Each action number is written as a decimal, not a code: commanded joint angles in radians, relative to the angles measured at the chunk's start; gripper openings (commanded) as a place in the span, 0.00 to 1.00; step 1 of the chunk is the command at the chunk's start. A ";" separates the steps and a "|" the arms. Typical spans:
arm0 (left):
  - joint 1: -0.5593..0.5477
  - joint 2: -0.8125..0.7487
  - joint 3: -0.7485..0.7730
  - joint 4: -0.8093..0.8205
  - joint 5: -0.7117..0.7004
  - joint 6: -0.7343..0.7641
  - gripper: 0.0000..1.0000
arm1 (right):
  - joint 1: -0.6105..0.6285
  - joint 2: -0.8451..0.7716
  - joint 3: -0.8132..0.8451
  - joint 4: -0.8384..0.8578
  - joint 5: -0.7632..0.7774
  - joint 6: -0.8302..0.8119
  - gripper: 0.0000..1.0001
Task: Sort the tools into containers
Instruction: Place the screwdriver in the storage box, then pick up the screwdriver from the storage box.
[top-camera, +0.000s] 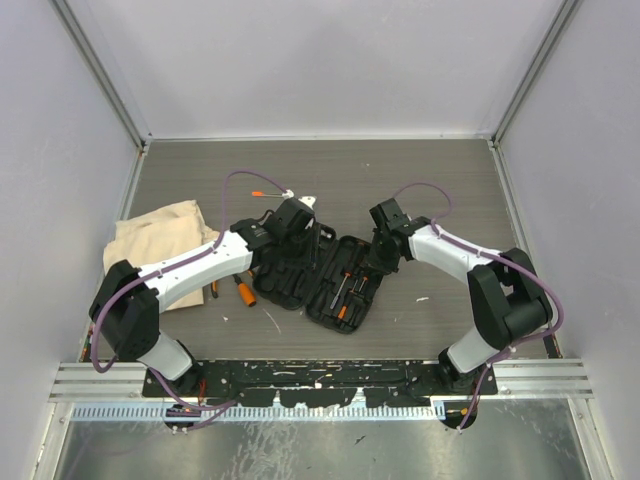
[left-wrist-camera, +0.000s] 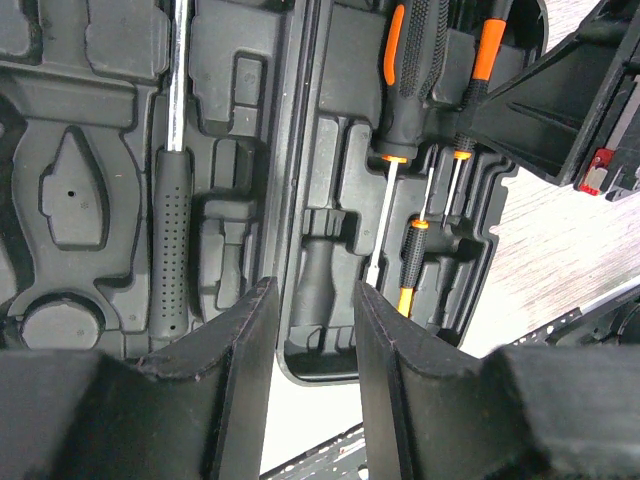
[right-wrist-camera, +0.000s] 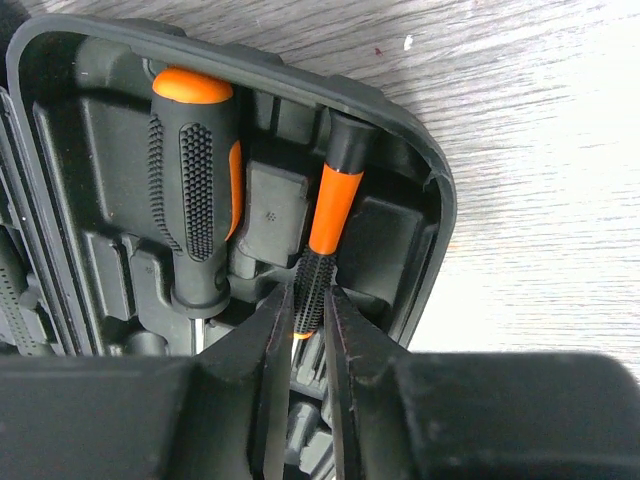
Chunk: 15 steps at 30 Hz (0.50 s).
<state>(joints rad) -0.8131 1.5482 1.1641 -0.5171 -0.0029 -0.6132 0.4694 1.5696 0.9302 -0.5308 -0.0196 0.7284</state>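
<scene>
The black tool case (top-camera: 300, 295) lies open in the middle of the table. Its left half holds the hammer (left-wrist-camera: 172, 200). Its right half holds a thick black-and-orange screwdriver (right-wrist-camera: 195, 190) and a small driver (left-wrist-camera: 412, 262). My left gripper (left-wrist-camera: 315, 290) is open and empty, hovering over the case's hinge (top-camera: 298, 245). My right gripper (right-wrist-camera: 308, 292) is closed around the knurled grip of a thin orange-and-black driver (right-wrist-camera: 325, 240), which lies in a slot at the case's far right edge (top-camera: 378, 262). The beige cloth bag (top-camera: 160, 235) lies at the left.
Two orange-handled tools (top-camera: 243, 290) lie on the table between the bag and the case. A thin orange-tipped piece (top-camera: 262, 193) lies behind the left gripper. A thin pale stick (top-camera: 272, 320) lies in front of the case. Walls enclose the table.
</scene>
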 joint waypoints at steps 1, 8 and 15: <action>0.001 -0.008 0.026 0.010 0.004 0.001 0.38 | 0.001 -0.010 -0.015 0.002 0.019 -0.003 0.20; 0.002 -0.022 0.018 0.011 -0.001 0.000 0.37 | 0.002 -0.103 -0.008 0.016 0.037 0.002 0.14; 0.001 -0.049 0.014 0.011 -0.019 0.001 0.37 | 0.001 -0.193 -0.033 0.085 0.005 -0.118 0.11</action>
<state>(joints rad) -0.8131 1.5475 1.1641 -0.5175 -0.0036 -0.6132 0.4694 1.4147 0.9119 -0.5190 0.0162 0.7052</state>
